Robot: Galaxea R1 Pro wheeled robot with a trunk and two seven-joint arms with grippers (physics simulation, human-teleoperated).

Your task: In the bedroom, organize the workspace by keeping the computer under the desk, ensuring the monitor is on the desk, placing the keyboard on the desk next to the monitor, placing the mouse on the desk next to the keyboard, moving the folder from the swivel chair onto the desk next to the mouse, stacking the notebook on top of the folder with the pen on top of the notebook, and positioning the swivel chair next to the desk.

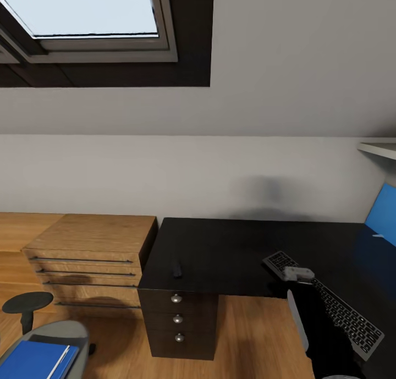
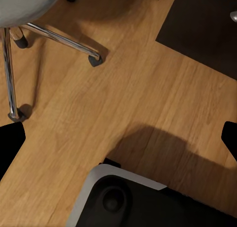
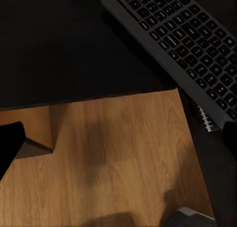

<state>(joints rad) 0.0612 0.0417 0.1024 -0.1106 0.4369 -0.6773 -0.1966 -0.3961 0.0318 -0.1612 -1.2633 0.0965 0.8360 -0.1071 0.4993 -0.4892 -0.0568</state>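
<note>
The black desk stands ahead with its three-drawer unit. On its right part lies the keyboard, also close in the right wrist view. A wire spiral of the notebook peeks out beside it. The small black mouse rests near the desk's front left edge. At bottom left, the blue folder lies on the swivel chair, with a thin pale stick, apparently the pen, on it. My right gripper hovers open over the desk edge. My left gripper is open above the floor. The monitor is partly in view at far right; the computer is out of view.
A light wooden chest of drawers adjoins the desk's left side. The monitor's blue screen and a shelf are at far right. The chair's chrome legs and casters and my own base stand on the wooden floor.
</note>
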